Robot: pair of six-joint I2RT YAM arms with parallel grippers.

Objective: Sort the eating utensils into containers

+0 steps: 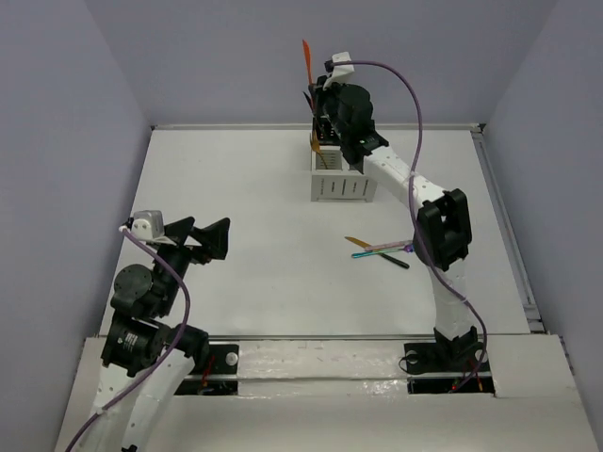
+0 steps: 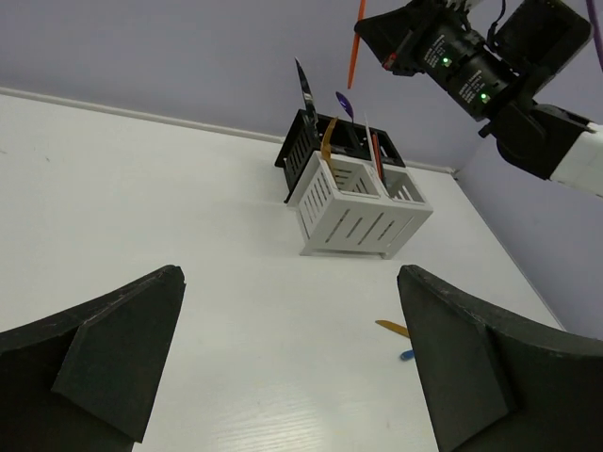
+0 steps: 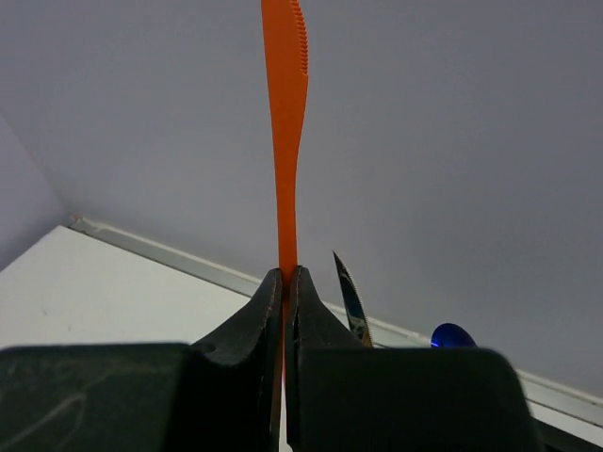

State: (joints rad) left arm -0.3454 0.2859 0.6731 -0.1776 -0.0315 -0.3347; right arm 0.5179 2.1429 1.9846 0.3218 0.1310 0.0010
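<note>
My right gripper (image 3: 286,275) is shut on an orange-red knife (image 3: 285,113) that points straight up; it hovers above the back bins of the containers (image 1: 341,179), where the knife (image 1: 306,63) sticks up. The containers (image 2: 350,202) are two white slotted bins in front and two black ones behind, with several utensils standing in them, among them a gold one (image 2: 327,139) and an iridescent knife (image 2: 302,87). Loose utensils (image 1: 379,250) lie on the table right of centre: gold, blue, pink and black. My left gripper (image 2: 287,358) is open and empty, low at the left.
The white table (image 1: 254,235) is edged by lilac walls at the back and sides. A rail (image 1: 504,226) runs along the right edge. The right arm (image 1: 424,207) stretches over the loose utensils. A purple cable (image 1: 405,89) loops above it.
</note>
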